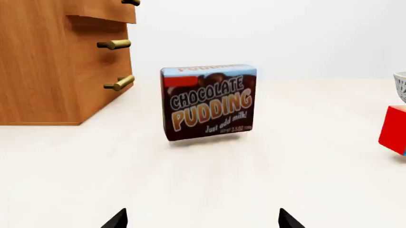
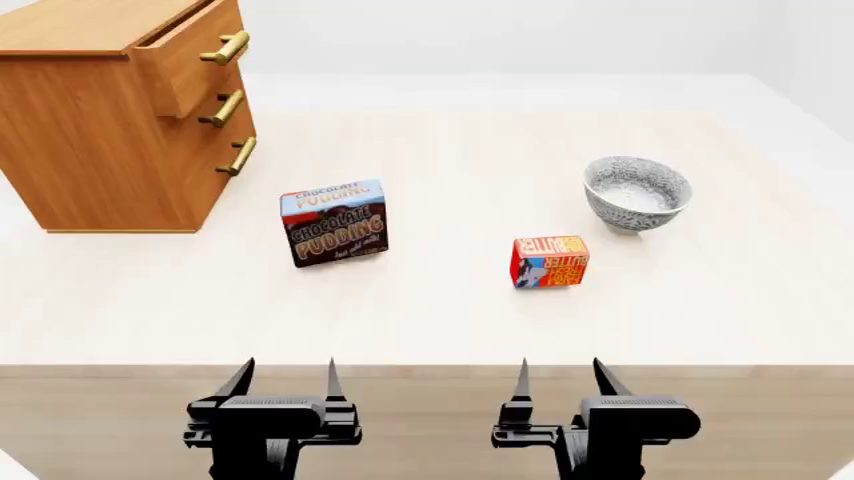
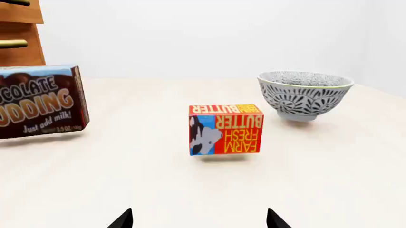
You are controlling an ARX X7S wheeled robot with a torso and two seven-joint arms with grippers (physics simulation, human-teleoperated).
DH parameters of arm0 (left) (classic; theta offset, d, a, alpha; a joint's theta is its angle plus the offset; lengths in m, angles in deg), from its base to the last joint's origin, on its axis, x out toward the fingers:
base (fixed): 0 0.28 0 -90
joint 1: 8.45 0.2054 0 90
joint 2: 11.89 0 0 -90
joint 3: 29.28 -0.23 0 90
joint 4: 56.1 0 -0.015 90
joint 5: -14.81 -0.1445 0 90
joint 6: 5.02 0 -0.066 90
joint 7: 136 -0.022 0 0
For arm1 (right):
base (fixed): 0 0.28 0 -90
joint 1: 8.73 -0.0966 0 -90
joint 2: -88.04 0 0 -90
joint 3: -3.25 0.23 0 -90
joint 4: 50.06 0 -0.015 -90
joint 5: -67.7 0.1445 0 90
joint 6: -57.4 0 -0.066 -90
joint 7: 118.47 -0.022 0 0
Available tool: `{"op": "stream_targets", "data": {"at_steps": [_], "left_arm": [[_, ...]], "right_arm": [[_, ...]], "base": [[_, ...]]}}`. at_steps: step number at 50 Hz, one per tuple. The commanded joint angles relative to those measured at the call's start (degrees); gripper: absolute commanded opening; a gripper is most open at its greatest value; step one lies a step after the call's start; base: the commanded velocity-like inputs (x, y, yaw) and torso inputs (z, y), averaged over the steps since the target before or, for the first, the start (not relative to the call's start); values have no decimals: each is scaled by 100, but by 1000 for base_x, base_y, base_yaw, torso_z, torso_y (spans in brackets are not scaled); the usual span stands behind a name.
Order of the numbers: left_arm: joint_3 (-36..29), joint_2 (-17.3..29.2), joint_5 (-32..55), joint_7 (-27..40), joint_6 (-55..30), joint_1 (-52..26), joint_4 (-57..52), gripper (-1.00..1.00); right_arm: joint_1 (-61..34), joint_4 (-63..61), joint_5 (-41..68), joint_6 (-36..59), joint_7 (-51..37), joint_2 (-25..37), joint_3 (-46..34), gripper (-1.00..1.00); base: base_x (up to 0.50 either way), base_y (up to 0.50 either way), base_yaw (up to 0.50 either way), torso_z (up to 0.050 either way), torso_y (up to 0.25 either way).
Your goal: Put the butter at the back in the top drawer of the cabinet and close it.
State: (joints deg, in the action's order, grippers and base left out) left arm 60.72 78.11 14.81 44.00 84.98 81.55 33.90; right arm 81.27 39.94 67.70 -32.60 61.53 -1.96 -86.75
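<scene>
the left end effector (image 2: 284,378) hung at the near edge of the surface (image 2: 441,320) with its two tips apart and nothing between them. the right end effector (image 2: 559,378) hung the same way, tips apart and empty. both sat low and back from the things, likely because no reach had begun yet.

straight ahead of the right one stood the butter (image 2: 549,262), on its side on the surface, well apart from both end effectors. its box was red and orange with a blue patch, and the words read "butter" and "farm fresh". just past it, near but not touching, sat a gray patterned bowl (image 2: 638,193).

ahead of the left one stood a bigger box (image 2: 334,222). it read "chocolate pudding" and "just add milk!".

farther off at the left stood the cabinet (image 2: 100,120) with three brass handles. the top drawer (image 2: 187,62) stuck out a bit past the two below, so it looked partly open, ready to take the butter. the butter was not in it yet.
</scene>
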Motion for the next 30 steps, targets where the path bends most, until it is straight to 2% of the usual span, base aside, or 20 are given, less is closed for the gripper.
{"op": "stream_targets", "data": {"at_steps": [1, 30], "left_arm": [[-102, 91, 99, 101, -29, -3, -6, 100], [-488, 423, 432, 485, -81, -50, 33, 100]], "right_arm": [[1, 4, 74, -8, -120, 89, -119, 100], [-35, 65, 418, -85, -481, 425, -525, 100]], "base": [[0, 0, 0, 0, 0], [0, 0, 0, 2, 0]]}}
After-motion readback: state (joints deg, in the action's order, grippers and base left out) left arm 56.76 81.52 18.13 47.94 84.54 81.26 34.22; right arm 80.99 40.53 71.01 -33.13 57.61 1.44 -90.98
